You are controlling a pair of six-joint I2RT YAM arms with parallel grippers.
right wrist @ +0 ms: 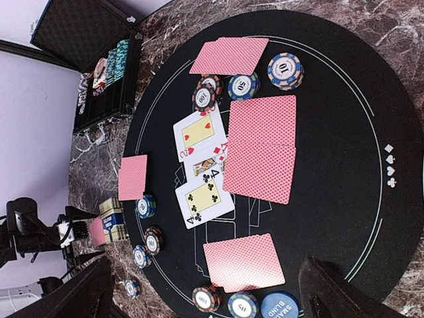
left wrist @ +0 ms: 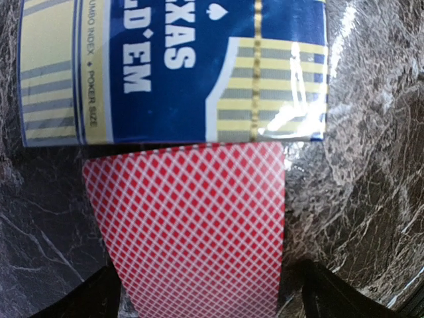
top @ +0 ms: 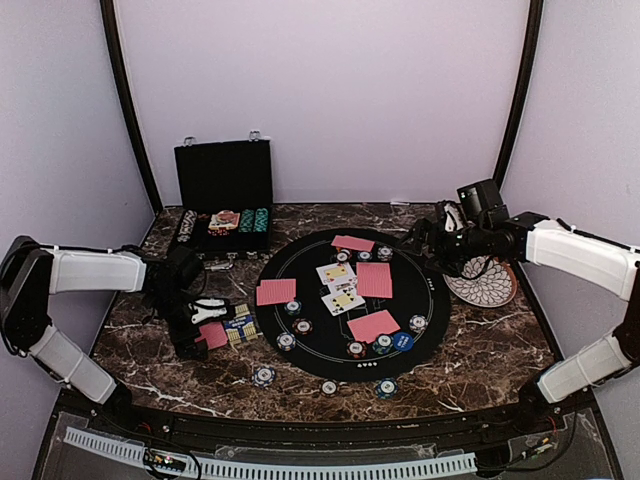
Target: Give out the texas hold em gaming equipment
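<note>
A stack of red-backed cards [left wrist: 192, 225] lies on the marble beside a blue and yellow card box [left wrist: 172, 66]. My left gripper [left wrist: 209, 301] stands open over the stack, one finger on each side, the right one clear of the card edge. From above, the left gripper [top: 203, 338] is left of the black round mat [top: 430, 330]. On the mat lie face-down card pairs [top: 374, 280], face-up cards [top: 338, 285], striped chips [top: 303, 327] and a blue disc [top: 402, 341]. My right gripper [top: 440, 250] hangs open above the mat's right side, holding nothing [right wrist: 212, 301].
A black hinged case [top: 225, 190] with chips inside stands open at the back left. A white patterned plate [top: 482, 280] sits right of the mat, under the right arm. Loose chips [top: 263, 376] lie on the marble at the mat's near edge.
</note>
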